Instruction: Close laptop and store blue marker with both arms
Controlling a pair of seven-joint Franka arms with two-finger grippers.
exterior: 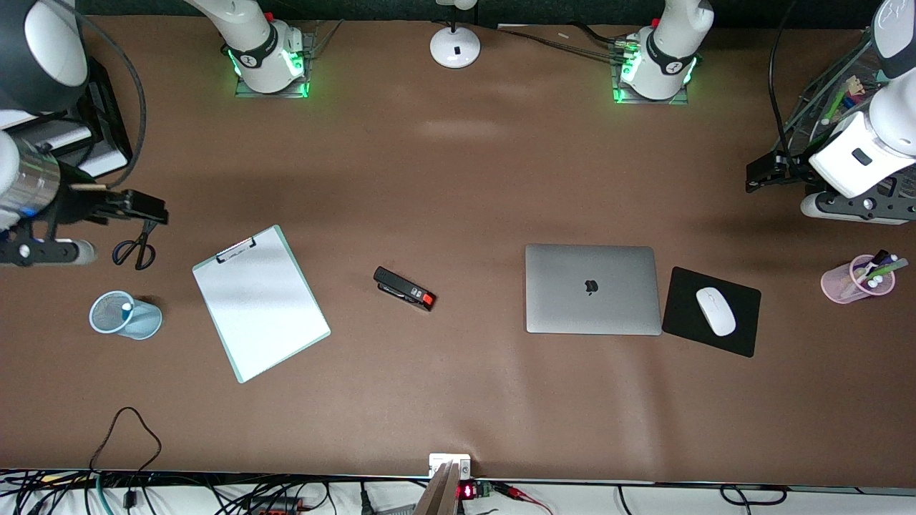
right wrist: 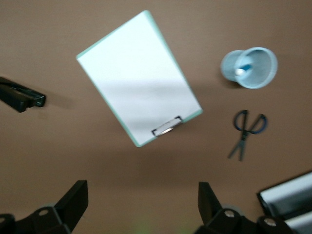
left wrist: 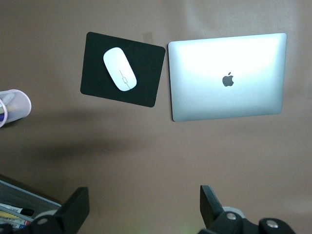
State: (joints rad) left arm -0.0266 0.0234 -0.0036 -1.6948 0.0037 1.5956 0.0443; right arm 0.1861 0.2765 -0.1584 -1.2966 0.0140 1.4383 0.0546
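Note:
The silver-grey laptop (exterior: 592, 289) lies shut on the brown table, lid up with its dark apple logo showing; it also shows in the left wrist view (left wrist: 227, 77). The blue marker (exterior: 127, 307) stands in a light blue mesh cup (exterior: 122, 320) at the right arm's end, only its white end and a bit of blue showing; in the right wrist view the marker (right wrist: 242, 69) is inside the cup (right wrist: 261, 73). My left gripper (exterior: 753, 175) hangs open and empty at the left arm's end (left wrist: 144, 197). My right gripper (exterior: 159, 211) hangs open and empty over the scissors (right wrist: 141, 192).
A black mouse pad (exterior: 744, 336) with a white mouse (exterior: 715, 310) lies beside the laptop. A pink pen cup (exterior: 841, 282), a clipboard (exterior: 260, 302), a black stapler (exterior: 403, 288), scissors (exterior: 136, 250) and a lamp base (exterior: 455, 47) stand on the table. A wire rack (exterior: 823, 107) is at the left arm's end.

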